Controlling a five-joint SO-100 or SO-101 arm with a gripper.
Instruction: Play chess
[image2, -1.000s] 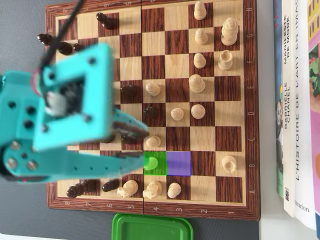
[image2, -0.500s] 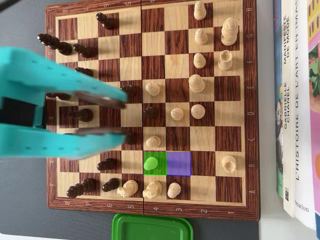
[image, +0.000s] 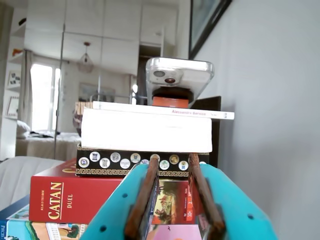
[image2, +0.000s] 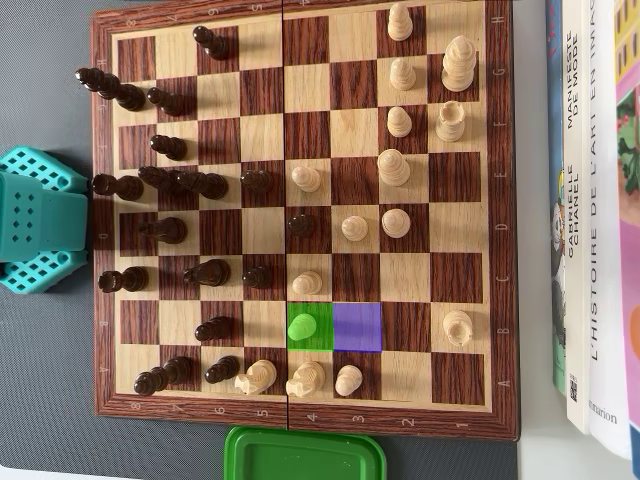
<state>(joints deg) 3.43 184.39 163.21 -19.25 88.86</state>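
**Clerk:** Item one, the chessboard (image2: 300, 420). Where did it lie?

**Keeper:** Flat on the grey table, filling the overhead view. Dark pieces (image2: 170, 180) stood crowded along its left side and light pieces (image2: 395, 165) across the middle and right, a game partly played.

**Clerk:** Item two, the piece in question?

**Keeper:** A pawn (image2: 301, 326) stood on a green-tinted square low on the board. The purple square (image2: 357, 327) just to its right was empty. The tints probably marked the piece to move and its destination.

**Clerk:** Item three, the gripper (image: 173, 162). Condition?

**Keeper:** Its fingers were parted, with the brown pads (image: 144, 200) apart and nothing between them. The wrist view looked out level at a Catan box (image: 60, 200), a stack of books and a phone (image: 179, 75) perched on top. No board appeared in it.

**Clerk:** And the arm (image2: 40, 220)?

**Keeper:** It sat off the board's left edge, well apart from the pawn. I judged this a parked pose that left the overhead view of the squares unblocked.

**Clerk:** Sundries?

**Keeper:** A green lid (image2: 305, 455) lay below the board, possibly for captured pieces. Book spines (image2: 590, 200) lay along the right.
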